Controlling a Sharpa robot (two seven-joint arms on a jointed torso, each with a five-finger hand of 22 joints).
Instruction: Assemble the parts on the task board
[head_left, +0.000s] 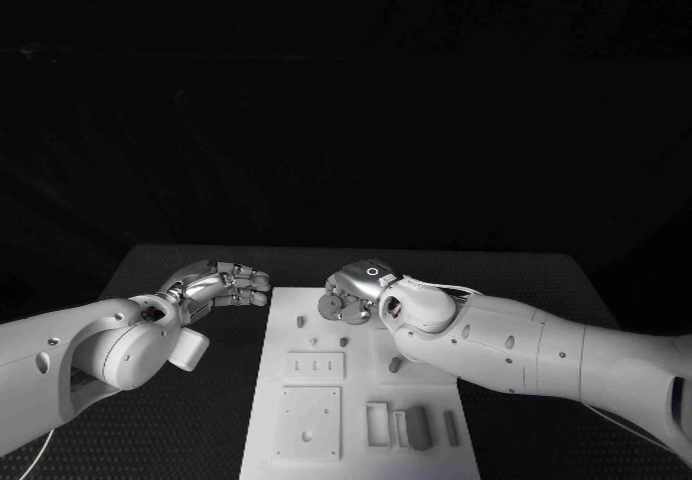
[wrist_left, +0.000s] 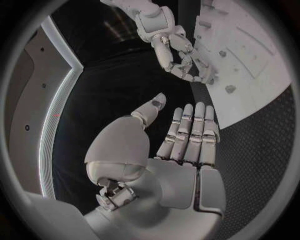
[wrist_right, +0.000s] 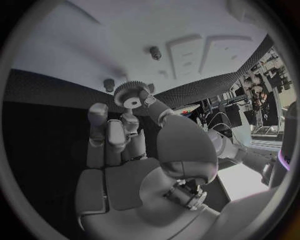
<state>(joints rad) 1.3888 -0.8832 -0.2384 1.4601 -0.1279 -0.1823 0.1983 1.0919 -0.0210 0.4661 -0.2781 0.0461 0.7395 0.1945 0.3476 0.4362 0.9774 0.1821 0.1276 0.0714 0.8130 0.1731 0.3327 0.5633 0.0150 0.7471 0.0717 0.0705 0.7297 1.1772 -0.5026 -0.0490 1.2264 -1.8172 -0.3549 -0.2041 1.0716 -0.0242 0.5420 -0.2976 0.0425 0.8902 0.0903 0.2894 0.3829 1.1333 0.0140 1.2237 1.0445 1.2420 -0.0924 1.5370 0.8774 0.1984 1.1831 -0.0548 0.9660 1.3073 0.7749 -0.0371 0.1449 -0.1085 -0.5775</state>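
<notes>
Right hand (head_left: 351, 296) pinches a gear (wrist_right: 130, 93) over the task board's (head_left: 361, 440) far edge — seat it squarely on a peg (wrist_right: 155, 52) — left hand (head_left: 224, 285) holds nothing, fingers apart.

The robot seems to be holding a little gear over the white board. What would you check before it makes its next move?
1. Gear held: ok, the right hand pinches it at the fingertips.
2. Peg on the task board free: ok, nothing sits on it.
3. Gear lined up over that peg: cannot tell.
4. Left hand out of the way: ok, it holds nothing and sits off the board's edge.
5. Gear's centre hole clear: ok, it shows open.
</notes>
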